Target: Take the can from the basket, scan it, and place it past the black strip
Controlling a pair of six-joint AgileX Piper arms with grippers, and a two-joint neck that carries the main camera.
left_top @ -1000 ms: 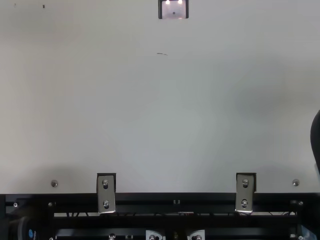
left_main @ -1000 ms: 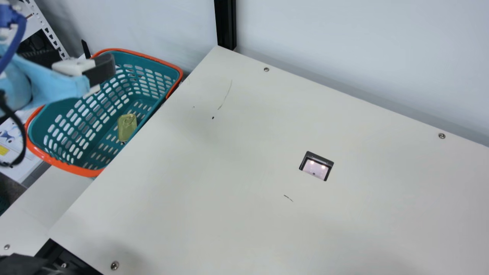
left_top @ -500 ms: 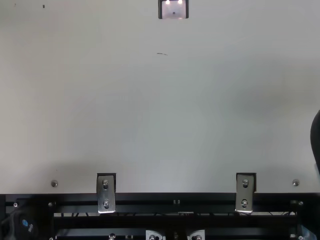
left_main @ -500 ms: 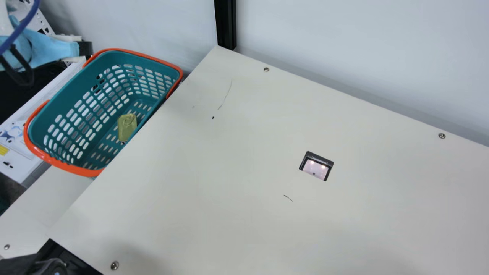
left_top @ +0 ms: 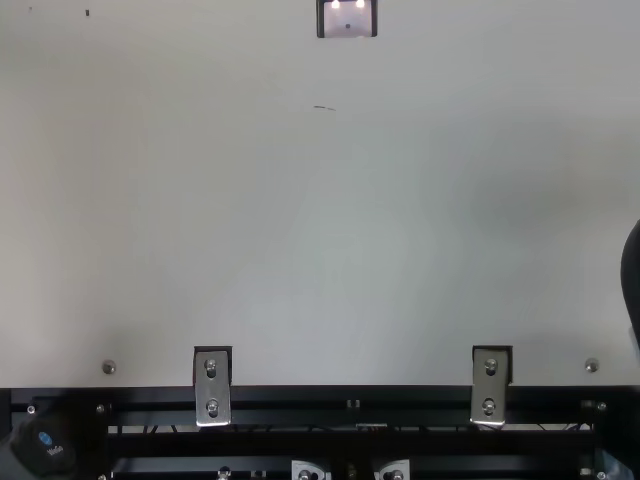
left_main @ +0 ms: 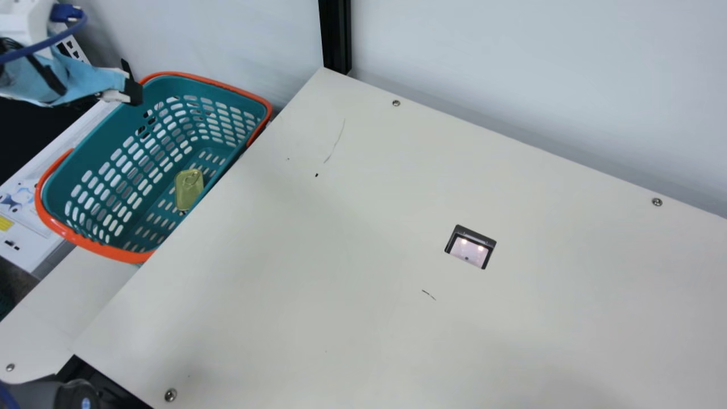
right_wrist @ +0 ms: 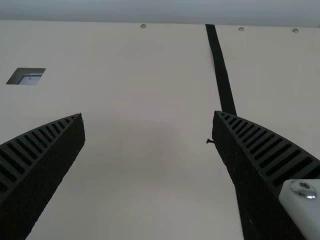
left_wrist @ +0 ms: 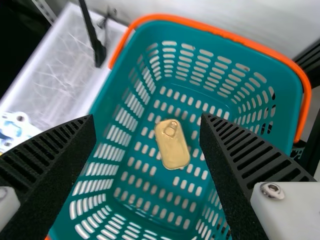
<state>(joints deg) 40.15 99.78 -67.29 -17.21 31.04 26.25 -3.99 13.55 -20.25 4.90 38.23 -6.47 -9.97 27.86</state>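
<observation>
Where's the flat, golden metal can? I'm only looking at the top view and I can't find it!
Observer: The can lies inside the teal plastic basket with orange edging.
Operator: Is the robot's left hand holding it?
Observer: No, the left gripper is open, its black ribbed fingers wide apart.
Operator: And where's the long, thin black strip?
Observer: The strip runs across the flat cream table, in the right wrist view.

The count stood at one can (left_main: 188,189), one basket (left_main: 113,251), one tabletop (left_main: 352,238), one lit scanner window (left_main: 470,251) set into it, one black strip (right_wrist: 221,75) and two metal brackets (left_top: 212,388) along the tabletop's edge.
</observation>
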